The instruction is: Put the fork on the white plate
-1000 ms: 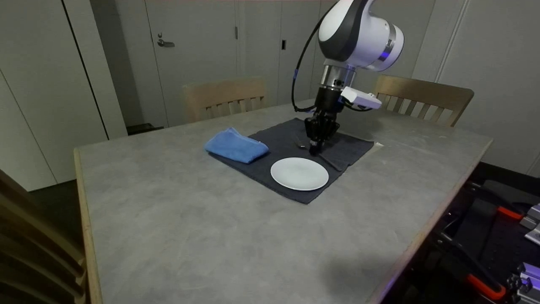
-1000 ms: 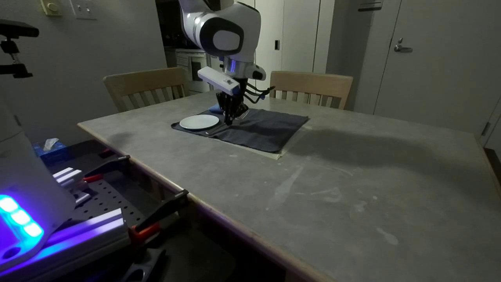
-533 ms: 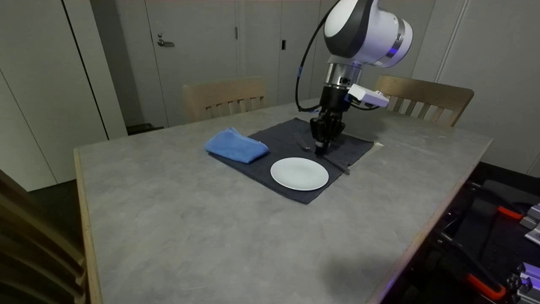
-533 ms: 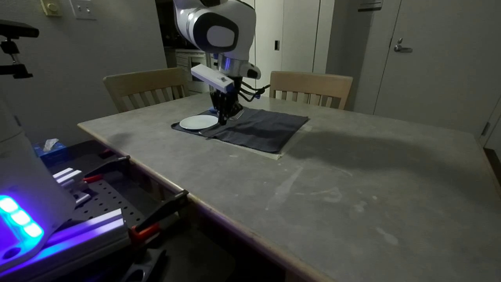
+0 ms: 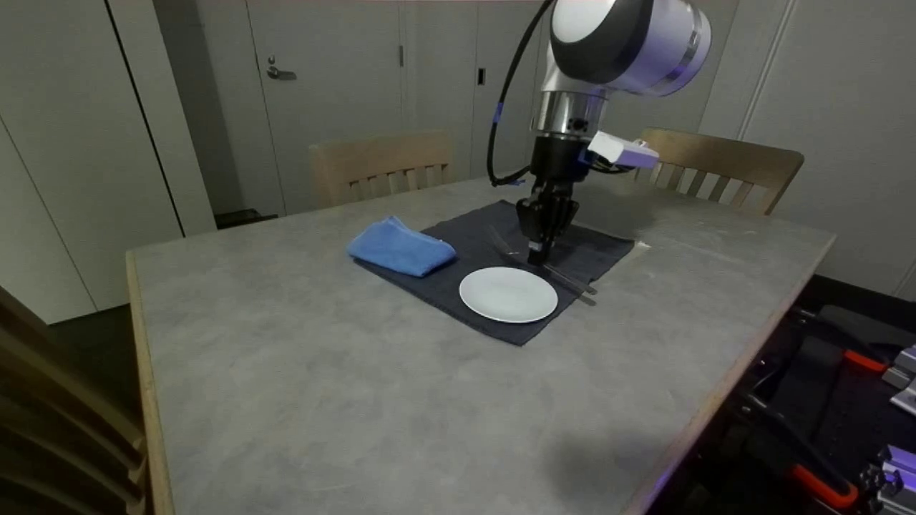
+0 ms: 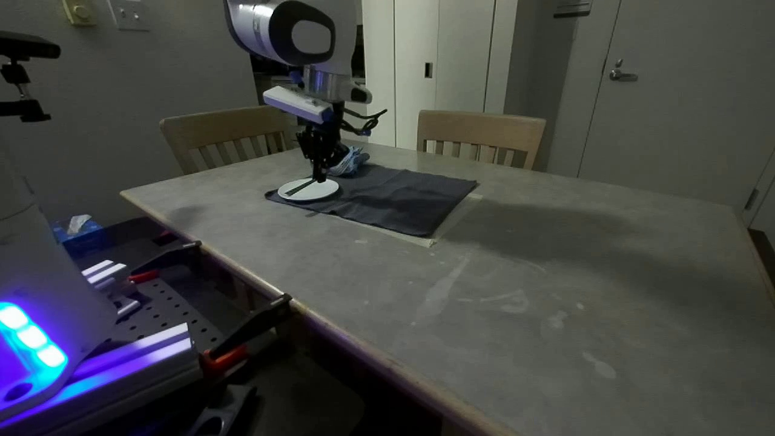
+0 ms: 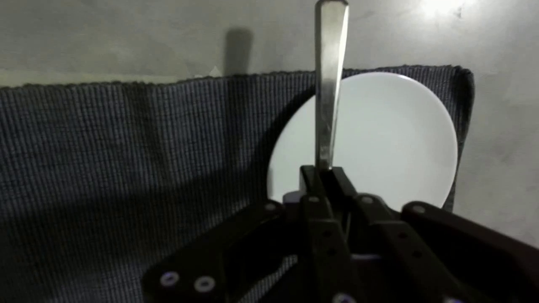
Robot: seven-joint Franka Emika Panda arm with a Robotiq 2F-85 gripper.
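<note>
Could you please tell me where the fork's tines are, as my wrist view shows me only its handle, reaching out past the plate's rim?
Observer: In an exterior view, the fork's tine end shows beyond the gripper, opposite its handle.
Operator: Thank you; is there anything else lying by the mat that I cannot see?
Observer: Yes, a folded blue cloth lies at the edge of the dark mat, apart from the plate.
Operator: And does anything stick out from the arm, please?
Observer: In an exterior view, a black cable loops out beside the arm.
</note>
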